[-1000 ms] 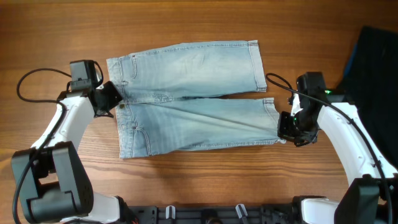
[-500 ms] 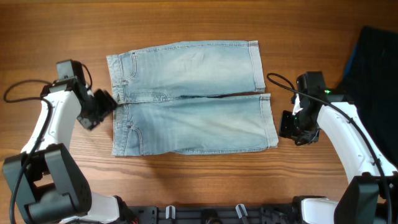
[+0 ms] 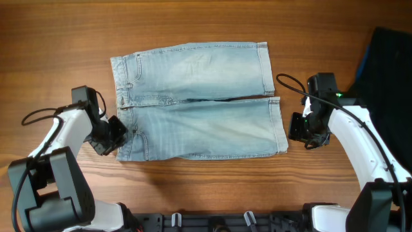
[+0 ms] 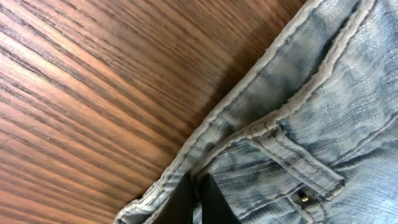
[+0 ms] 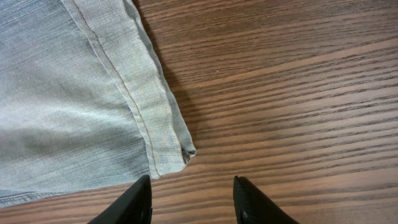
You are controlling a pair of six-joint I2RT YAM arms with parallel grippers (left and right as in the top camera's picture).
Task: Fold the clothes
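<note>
The light blue denim shorts (image 3: 199, 119) lie flat on the wood table, waistband to the left, both legs to the right. My left gripper (image 3: 113, 136) is at the near left corner of the waistband. In the left wrist view its fingers (image 4: 199, 200) are pressed together with a fold of the waistband (image 4: 261, 134) beside them, next to a belt loop. My right gripper (image 3: 297, 131) is open over bare wood just right of the near leg's hem. In the right wrist view the hem corner (image 5: 163, 134) lies just ahead of the open fingers (image 5: 193, 200).
A dark navy cloth with a blue edge (image 3: 389, 71) lies at the far right edge of the table. Bare wood (image 3: 206, 187) runs along the near side of the shorts, and the arm bases stand at the near edge.
My left gripper let go of the middle of the waistband, swung out, then came to the near corner, its fingers shut. The shorts settled flat. My right gripper opened off the hem.
</note>
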